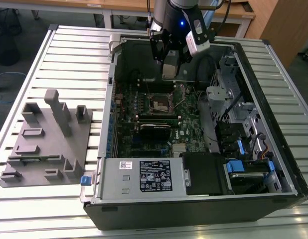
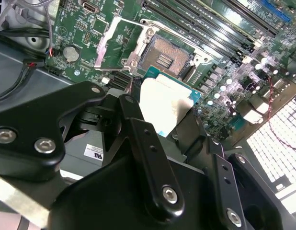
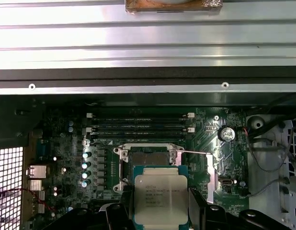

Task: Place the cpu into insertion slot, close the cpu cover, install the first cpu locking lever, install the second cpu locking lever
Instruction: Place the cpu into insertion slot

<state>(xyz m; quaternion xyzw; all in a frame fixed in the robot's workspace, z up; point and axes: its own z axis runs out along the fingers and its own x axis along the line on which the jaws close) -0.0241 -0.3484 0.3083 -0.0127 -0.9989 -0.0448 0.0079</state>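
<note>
The gripper is clenched on the cpu, a black finger pressed to each of two opposite edges, the chip's dull silver top facing the first wrist camera. The cpu hangs above the insertion slot and partly overlaps one edge of it in both wrist views, without touching it. In the second wrist view the slot's brownish-gold contact field lies bare, and the cpu cover stands tilted up on the slot's side, green board showing through its window. A thin metal lever sticks out from one corner of the slot. Beyond the slot lie long narrow memory slots, and a round coin battery sits well off to one side of it. In the exterior view the slot lies inside an open computer case on a slatted metal table; a grey fixture tray rests far from the slot, towards the exterior view's left.
</note>
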